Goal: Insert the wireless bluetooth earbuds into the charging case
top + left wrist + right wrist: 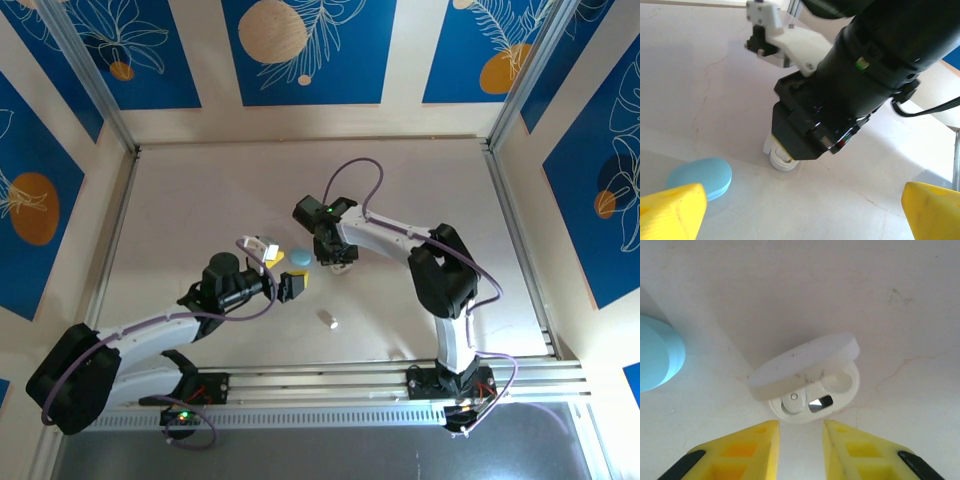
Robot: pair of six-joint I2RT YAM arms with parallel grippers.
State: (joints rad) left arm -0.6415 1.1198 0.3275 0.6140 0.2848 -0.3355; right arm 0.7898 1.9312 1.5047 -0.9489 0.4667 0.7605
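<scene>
From this cam we've got the white charging case [805, 367] on the pale table [790, 285], lid propped half open. A white earbud [792, 401] sits in its left well. There's a light blue case [657, 352] at the left edge. The right gripper [800, 450] is just beside the white one, with its yellow fingers [740, 452] slightly apart.

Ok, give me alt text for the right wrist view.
A white earbud charging case lies on the table with its lid partly raised, one white earbud seated inside. The yellow fingers of the right claw stand slightly apart below it, holding nothing; a light blue case sits at the left edge.
</scene>
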